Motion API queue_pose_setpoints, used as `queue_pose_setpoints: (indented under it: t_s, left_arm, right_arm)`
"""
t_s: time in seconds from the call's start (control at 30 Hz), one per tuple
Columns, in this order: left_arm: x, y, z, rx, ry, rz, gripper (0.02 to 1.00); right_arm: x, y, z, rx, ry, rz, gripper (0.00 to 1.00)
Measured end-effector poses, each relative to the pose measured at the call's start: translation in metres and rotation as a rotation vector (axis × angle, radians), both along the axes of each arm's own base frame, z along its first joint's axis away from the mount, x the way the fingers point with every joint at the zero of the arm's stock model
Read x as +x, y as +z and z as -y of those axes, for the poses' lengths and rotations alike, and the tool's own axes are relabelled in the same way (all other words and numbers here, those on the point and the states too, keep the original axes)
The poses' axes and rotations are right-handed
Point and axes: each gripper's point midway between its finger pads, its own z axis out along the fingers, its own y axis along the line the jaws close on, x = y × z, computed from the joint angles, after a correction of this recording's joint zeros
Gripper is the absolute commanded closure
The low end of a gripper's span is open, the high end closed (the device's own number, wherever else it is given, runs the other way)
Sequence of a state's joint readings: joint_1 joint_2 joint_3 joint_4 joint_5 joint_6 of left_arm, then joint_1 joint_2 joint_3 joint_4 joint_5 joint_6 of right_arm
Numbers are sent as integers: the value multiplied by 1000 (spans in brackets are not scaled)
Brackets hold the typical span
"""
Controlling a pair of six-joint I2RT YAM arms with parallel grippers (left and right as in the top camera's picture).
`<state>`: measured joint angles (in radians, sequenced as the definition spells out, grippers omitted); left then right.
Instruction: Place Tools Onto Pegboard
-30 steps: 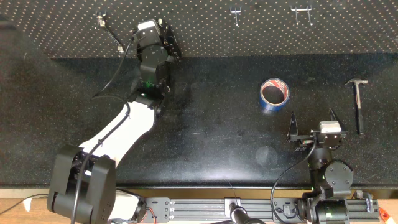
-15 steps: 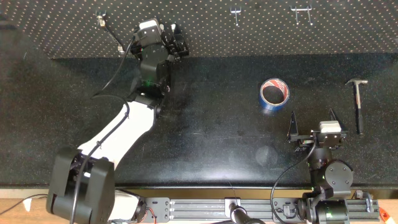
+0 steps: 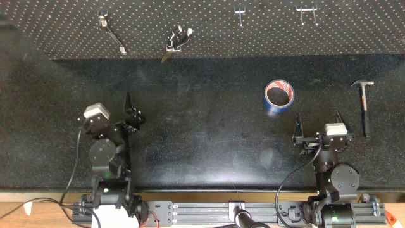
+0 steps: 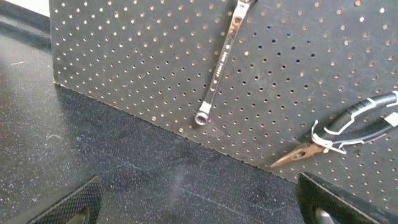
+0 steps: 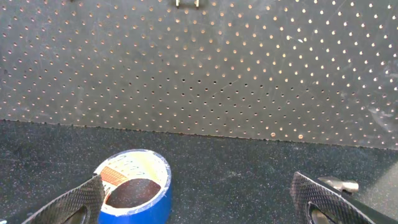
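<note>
Black-and-white-handled pliers [image 3: 178, 40] hang on the black pegboard [image 3: 285, 35], right of a silver wrench [image 3: 112, 35] that also hangs there. The left wrist view looks at the wrench [image 4: 217, 62] and the pliers [image 4: 351, 127] from some way back. My left gripper [image 3: 130, 111] is near the table's front left, open and holding nothing. A blue tape roll [image 3: 279, 96] and a hammer [image 3: 364, 106] lie on the table at the right. My right gripper [image 3: 316, 125] stands open in front of the tape roll [image 5: 134, 186], apart from it.
Two bare metal hooks [image 3: 239, 14] [image 3: 307, 14] stick out of the pegboard's upper right. The dark tabletop [image 3: 209, 133] between the arms is flat. The hammer's head [image 5: 339, 183] shows at the edge of the right wrist view.
My left gripper has let go of the pliers, which now hang on the pegboard, and the left arm has pulled back to the table's front left. The right arm has not moved.
</note>
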<state>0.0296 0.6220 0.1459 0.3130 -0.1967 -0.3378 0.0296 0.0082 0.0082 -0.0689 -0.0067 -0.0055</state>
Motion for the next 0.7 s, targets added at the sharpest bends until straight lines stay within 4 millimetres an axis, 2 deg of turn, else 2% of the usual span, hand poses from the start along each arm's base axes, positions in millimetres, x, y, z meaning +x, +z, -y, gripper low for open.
queue_pose_setpoints:
  t_s: [0.07, 0.13, 0.2, 0.23, 0.27, 0.3, 0.33, 0.5, 0.63, 0.7]
  left_arm:
    - [-13, -9, 0, 1, -2, 37, 23]
    - [-19, -5, -3, 3, 14, 56, 25]
    - [-26, -14, -4, 4, 27, 17, 23]
    - [-30, -9, -6, 6, 37, 37, 23]
    - [-34, 4, -7, 8, 42, 95, 23]
    - [-35, 5, -7, 8, 43, 107, 23]
    - [-38, -5, -7, 8, 46, 103, 23]
    - [-48, 7, -7, 9, 46, 165, 23]
    - [-45, -3, 7, 9, -18, 121, 23]
    - [-43, -11, 23, 147, -131, 64, 23]
  right_arm:
    - [0, 0, 0, 0, 0, 0, 25]
    - [0, 0, 0, 0, 0, 0, 25]
    - [0, 0, 0, 0, 0, 0, 25]
    - [0, 0, 0, 0, 0, 0, 25]
    - [0, 0, 0, 0, 0, 0, 25]
    - [0, 0, 0, 0, 0, 0, 25]
    - [0, 0, 0, 0, 0, 0, 25]
    - [0, 0, 0, 0, 0, 0, 25]
    - [0, 0, 0, 0, 0, 0, 25]
    - [0, 0, 0, 0, 0, 0, 25]
